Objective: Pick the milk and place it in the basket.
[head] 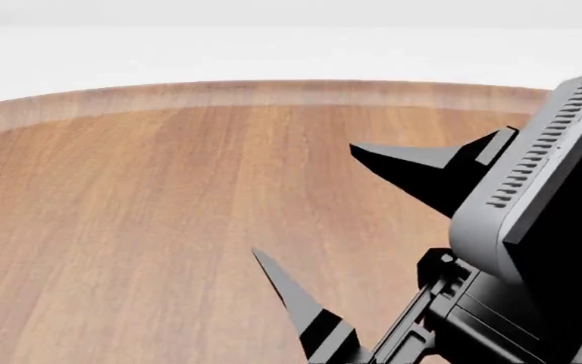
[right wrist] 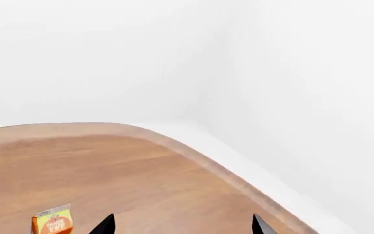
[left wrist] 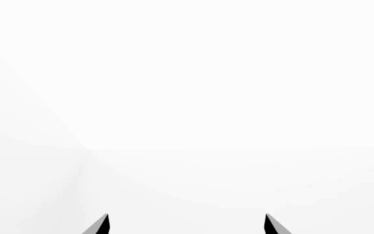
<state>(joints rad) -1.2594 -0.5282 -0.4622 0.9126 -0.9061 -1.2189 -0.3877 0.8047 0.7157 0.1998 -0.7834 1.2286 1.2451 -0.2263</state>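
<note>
The right claw (head: 306, 201) hangs above the wooden counter (head: 129, 227) in the head view, with its two black pointed fingers (head: 412, 171) spread wide and nothing between them. One finger is nearer to the far curved edge of the counter, the other one is nearer to the camera. The grey and black body of the right arm fills the corner of that view behind the claw.

In the right wrist view only the two dark tips of the same claw (right wrist: 181, 225) appear, well apart from each other. Beyond them the counter (right wrist: 141, 170) shows its rounded edge against the white floor and white walls. The milk, an orange-and-yellow carton (right wrist: 52, 220), stands on the wood, just beside one tip, not between the fingers. Its label is too small to read, and only its upper part is inside the picture.

The left claw (left wrist: 187, 224) shows in the left wrist view as two dark tips, also far apart, so it is wide and holds nothing. Ahead of it there are only plain white surfaces.

The basket does not appear in any of the three views, so I cannot tell where it is.
</note>
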